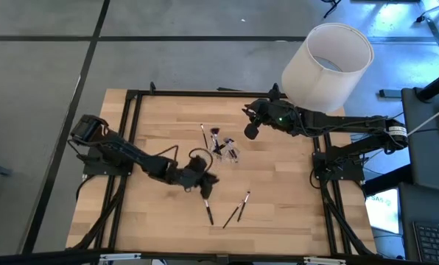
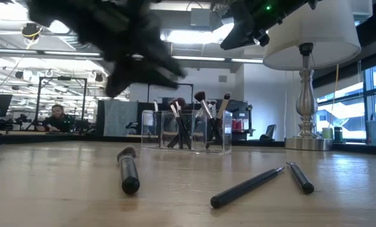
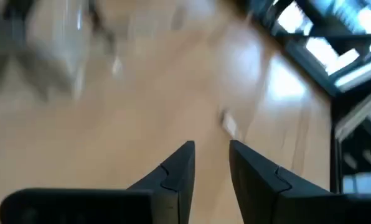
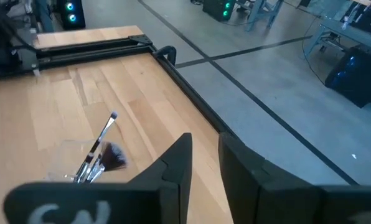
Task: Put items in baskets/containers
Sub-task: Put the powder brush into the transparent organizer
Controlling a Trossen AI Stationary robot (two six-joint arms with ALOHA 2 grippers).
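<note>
Clear plastic holder (image 2: 187,130) sits near table centre, boxy, see-through walls, several thin dark-handled makeup brushes (image 2: 204,120) standing in it, bristle heads up, fanned at angles; some tips dark, some pale. In the high view the holder (image 1: 227,147) is a small glassy cluster between the two arms. One more brush (image 1: 204,135) leans up at it on the far side.

Three loose brushes lie on the wood nearer the front edge: one stubby dark-handled brush (image 2: 129,170) with a fluffy tip pointing away, one long slim black brush (image 2: 246,187) lying diagonal, one shorter black brush (image 2: 299,176) beside it. High view shows them as thin dark sticks (image 1: 208,210), (image 1: 243,205), apart from the holder.

Left gripper (image 1: 205,182) hovers above the table between holder and the loose brushes, fingers (image 3: 176,171) a narrow gap apart, nothing between them; left wrist view is motion-blurred. Right gripper (image 1: 250,131) hangs just right of the holder, fingers (image 4: 176,165) narrowly parted, empty.

Table (image 1: 278,213) is pale wood planks, smooth, faint sheen, in a black metal frame. White drum-shade lamp (image 1: 328,66) with turned silver stem (image 2: 307,101) stands at the far right corner. Floor grey concrete with dark seams. Room behind: open workspace, ceiling strip lights, racks, a person (image 2: 57,117) seated far left at a desk.
</note>
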